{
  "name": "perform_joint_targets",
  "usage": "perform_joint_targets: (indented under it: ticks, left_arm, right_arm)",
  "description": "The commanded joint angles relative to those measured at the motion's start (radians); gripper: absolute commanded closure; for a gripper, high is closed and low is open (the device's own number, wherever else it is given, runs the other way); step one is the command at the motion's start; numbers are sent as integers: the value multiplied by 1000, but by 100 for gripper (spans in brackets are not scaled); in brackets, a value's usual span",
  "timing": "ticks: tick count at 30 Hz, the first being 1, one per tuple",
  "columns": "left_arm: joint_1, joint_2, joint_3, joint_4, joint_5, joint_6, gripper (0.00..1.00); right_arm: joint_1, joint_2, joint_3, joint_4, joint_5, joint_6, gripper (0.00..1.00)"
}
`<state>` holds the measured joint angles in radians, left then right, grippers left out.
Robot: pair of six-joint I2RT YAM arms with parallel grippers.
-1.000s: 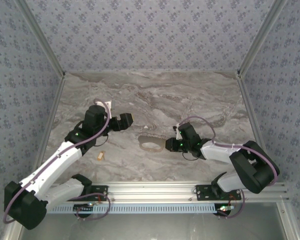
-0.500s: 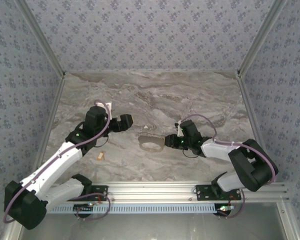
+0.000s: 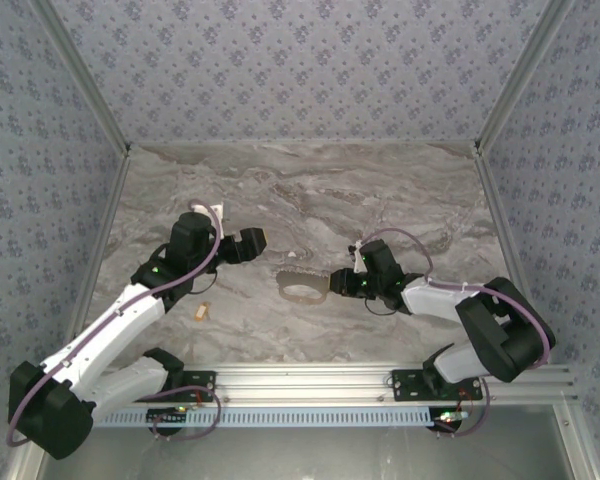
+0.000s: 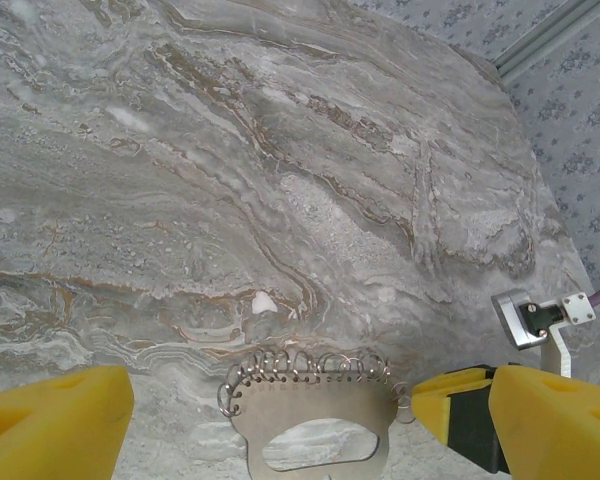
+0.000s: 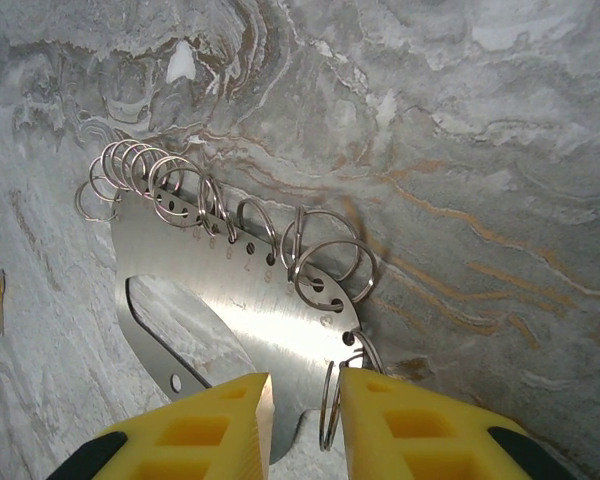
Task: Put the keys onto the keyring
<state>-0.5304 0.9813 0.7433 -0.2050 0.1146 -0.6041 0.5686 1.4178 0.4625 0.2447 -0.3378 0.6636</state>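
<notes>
Tabletop (image 3: pixel 380 200) in a grey marble pattern carries both task items. Farthest left, the key (image 3: pixel 204 312), tiny and brass-coloured, lies alone toward the near edge, just beside the left arm's white link, with neither gripper on it. Up and to the right of it, the left gripper (image 3: pixel 252 243) hangs with its yellow fingers (image 4: pixel 50 420) spread wide and holding nothing. It is aimed at the keyring (image 3: pixel 300 286). The keyring is a flat dull-grey plate with an oval cutout and a row of small wire rings along one edge, lying mid-table. At its right end, the right gripper (image 5: pixel 305 400) has its fingers close together astride the plate's edge and one wire ring. Whether they pinch it I cannot tell.
</notes>
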Motion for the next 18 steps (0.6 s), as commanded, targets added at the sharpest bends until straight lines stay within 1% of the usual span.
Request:
perform_joint_targets:
  ticks: [1,5,13,18]
  left_arm:
    - [-4,-26,-9,23,-15,-11,8]
    - [-4,-26,-9,25,-15,-11,8]
    - [-4,-26,-13,29,-17,-11,7]
    - [-5,-29,-14,29,-21,-8,7]
  right_arm:
    - [-4,2,-12,-2,-12,0,73]
    - [-3,6,-16,-12,-9,-5,73]
    - [-5,27,-11,-1,-7,-9,78]
    - [-4,55,-8,14,-10,-9,79]
